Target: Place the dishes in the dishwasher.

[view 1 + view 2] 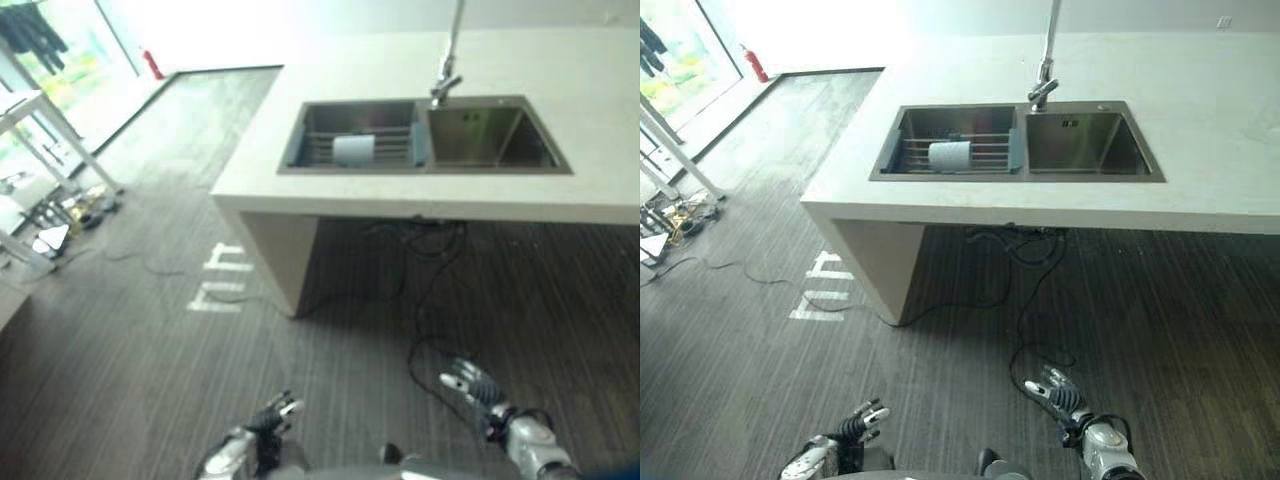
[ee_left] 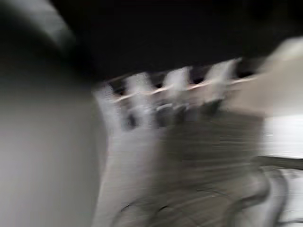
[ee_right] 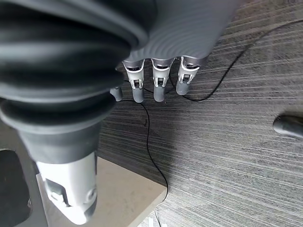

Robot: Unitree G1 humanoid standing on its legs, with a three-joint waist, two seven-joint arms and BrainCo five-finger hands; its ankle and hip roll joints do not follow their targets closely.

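Approach step, nothing held. Both hands low in frame, empty: right hand (image 1: 1060, 392) fingers straight, left hand (image 1: 272, 418) looks relaxed, though blurred. Cup (image 1: 949, 155) on rack (image 1: 985, 157) in left sink basin (image 1: 890, 150), upper centre. Next: step closer, reach in.

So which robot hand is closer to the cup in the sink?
Left, though only slightly. The left hand hangs low over the floor, more directly in front of the cup lying on the rack in the sink's left basin. The right hand hangs off to the cup's right.
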